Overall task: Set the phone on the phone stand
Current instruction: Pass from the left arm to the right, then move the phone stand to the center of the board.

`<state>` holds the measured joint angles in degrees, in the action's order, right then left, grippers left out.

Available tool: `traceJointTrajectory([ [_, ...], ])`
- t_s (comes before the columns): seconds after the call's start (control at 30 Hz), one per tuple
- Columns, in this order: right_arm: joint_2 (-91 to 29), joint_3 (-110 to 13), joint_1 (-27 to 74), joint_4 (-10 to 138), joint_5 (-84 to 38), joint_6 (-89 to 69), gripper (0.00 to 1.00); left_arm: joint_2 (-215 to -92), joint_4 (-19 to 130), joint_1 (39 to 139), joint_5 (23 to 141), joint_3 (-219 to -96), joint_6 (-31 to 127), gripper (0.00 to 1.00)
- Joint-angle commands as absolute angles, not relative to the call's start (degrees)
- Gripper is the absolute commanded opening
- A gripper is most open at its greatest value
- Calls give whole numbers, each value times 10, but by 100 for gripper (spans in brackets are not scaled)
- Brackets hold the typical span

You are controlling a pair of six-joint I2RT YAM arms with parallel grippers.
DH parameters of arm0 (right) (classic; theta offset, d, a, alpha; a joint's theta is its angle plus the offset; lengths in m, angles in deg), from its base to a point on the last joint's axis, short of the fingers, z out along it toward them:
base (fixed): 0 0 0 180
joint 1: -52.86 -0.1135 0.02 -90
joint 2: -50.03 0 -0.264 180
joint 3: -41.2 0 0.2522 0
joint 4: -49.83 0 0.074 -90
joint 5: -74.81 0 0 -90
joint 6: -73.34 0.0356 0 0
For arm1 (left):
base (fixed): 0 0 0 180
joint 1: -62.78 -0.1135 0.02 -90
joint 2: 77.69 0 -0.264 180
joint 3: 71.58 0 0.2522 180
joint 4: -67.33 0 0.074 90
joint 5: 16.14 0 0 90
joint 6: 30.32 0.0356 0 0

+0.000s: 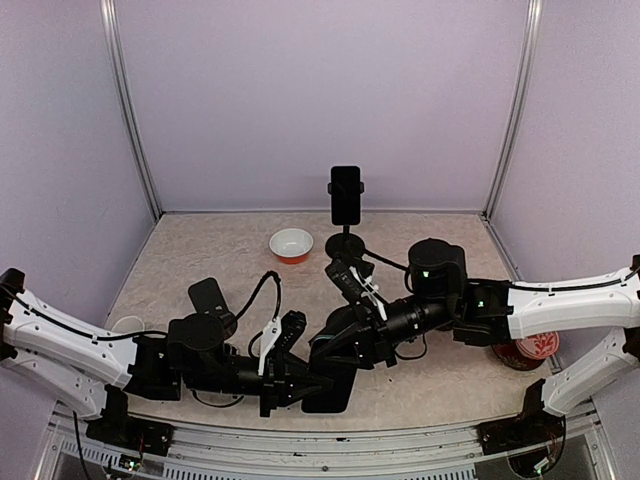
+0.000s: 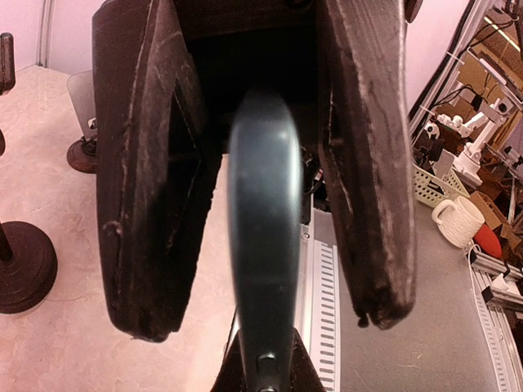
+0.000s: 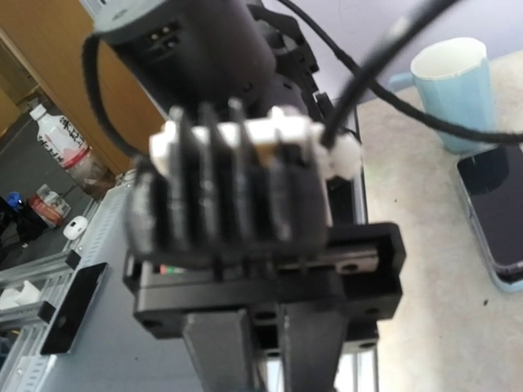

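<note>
Left gripper [image 2: 265,320] clamped hard on dark phone [image 2: 261,204], edge-on between fingers, well above table front. Right gripper [image 1: 335,352] just beside it, jaw gap unreadable. Phone stand [image 1: 346,244] at back, carrying second phone [image 1: 346,195].

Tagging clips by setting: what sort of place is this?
Probably a robotics lab test cell: a left arm and right arm mounted at a table, plain lilac walls on metal posts, and a cluttered bench with a mug beyond.

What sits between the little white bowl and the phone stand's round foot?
Nothing; the top view shows bare table between the bowl and the stand's foot.
</note>
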<state>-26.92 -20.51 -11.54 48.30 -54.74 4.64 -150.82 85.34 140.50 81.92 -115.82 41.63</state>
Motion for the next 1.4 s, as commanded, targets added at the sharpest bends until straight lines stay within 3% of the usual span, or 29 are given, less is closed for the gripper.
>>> traceJointTrajectory([
  [0.0, -268, -220, -121, 456, -551, 51, 29, -1504, 899, 1404, 815, -1177, 412, 0],
  [0.13, -276, -221, -121, 455, -561, 53, 14, -1503, 899, 1404, 813, -1176, 411, 0],
  [0.2, -280, -222, -121, 454, -565, 54, 0, -1502, 899, 1404, 812, -1176, 411, 0],
  [0.3, -279, -223, -121, 461, -566, 52, 0, -1499, 896, 1404, 806, -1176, 410, 2],
  [0.37, -270, -226, -121, 481, -557, 41, 0, -1497, 893, 1401, 804, -1176, 409, 10],
  [0.5, -228, -233, -117, 543, -486, 12, 0, -1489, 881, 1399, 796, -1175, 413, 47],
  [0.6, -186, -225, -98, 567, -458, 9, 0, -1481, 872, 1394, 783, -1173, 416, 65],
  [0.8, -135, -209, -71, 594, -421, 6, 0, -1479, 870, 1355, 770, -1169, 405, 83],
  [0.9, -118, -202, -63, 606, -382, 4, 0, -1484, 858, 1324, 760, -1175, 407, 97],
  [1.37, 10, -175, -34, 668, -81, 41, 0, -1568, 854, 1228, 798, -1252, 420, 99],
])
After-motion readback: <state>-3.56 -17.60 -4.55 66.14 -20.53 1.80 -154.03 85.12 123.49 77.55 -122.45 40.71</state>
